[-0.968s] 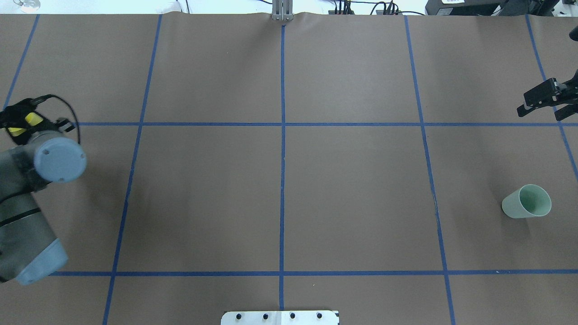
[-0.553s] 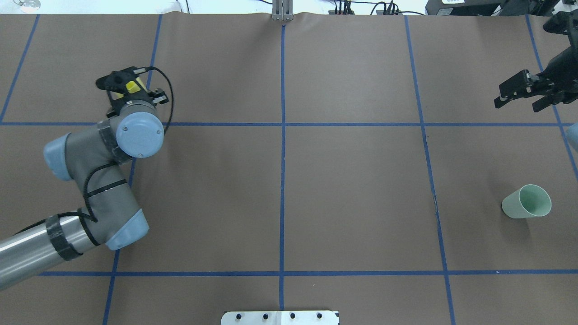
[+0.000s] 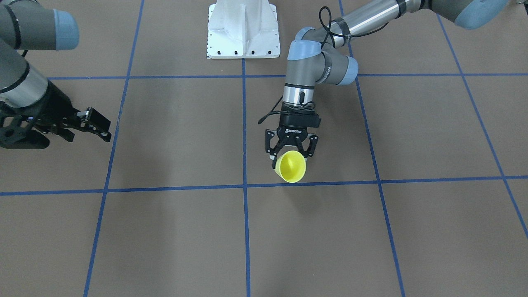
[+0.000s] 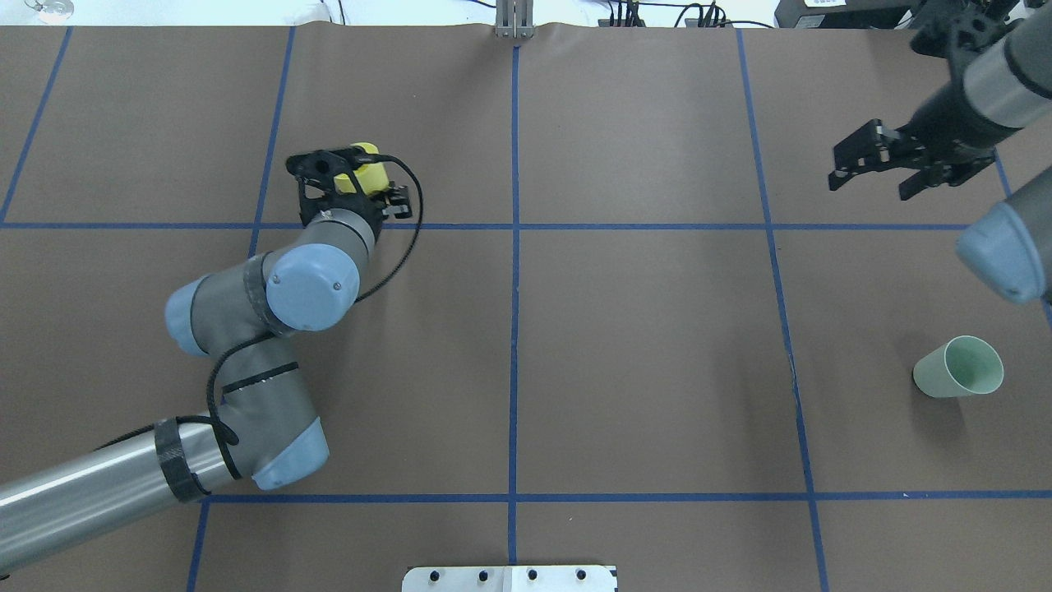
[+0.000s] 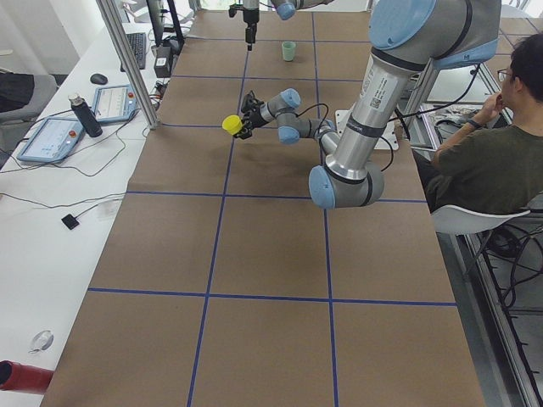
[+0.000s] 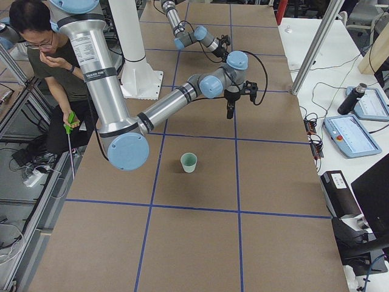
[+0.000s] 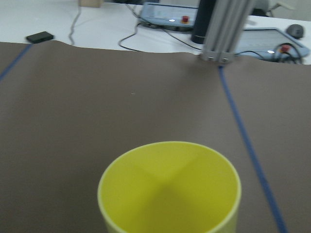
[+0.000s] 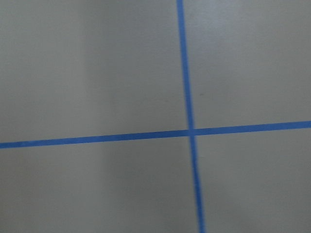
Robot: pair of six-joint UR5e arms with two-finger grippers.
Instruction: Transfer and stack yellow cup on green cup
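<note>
Your left pincer (image 3: 290, 156) grips the yellow cup (image 3: 291, 166) by its base, mouth outward, above the worktop (image 4: 641, 329) left of centre, likely for handing to the spread, empty right pincer (image 4: 871, 177) nearer the green cup (image 4: 960, 367).

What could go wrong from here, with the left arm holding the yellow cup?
1. The yellow cup lies sideways in the left jaws, clamped on its tapered wall; it may slip during the carry.
2. The green cup stands far off on the right arm's side, so a handover to the open right jaws seems likely; poor timing could drop the yellow cup.
3. The green cup stands free on the table; an off-centre stack could topple it.
</note>
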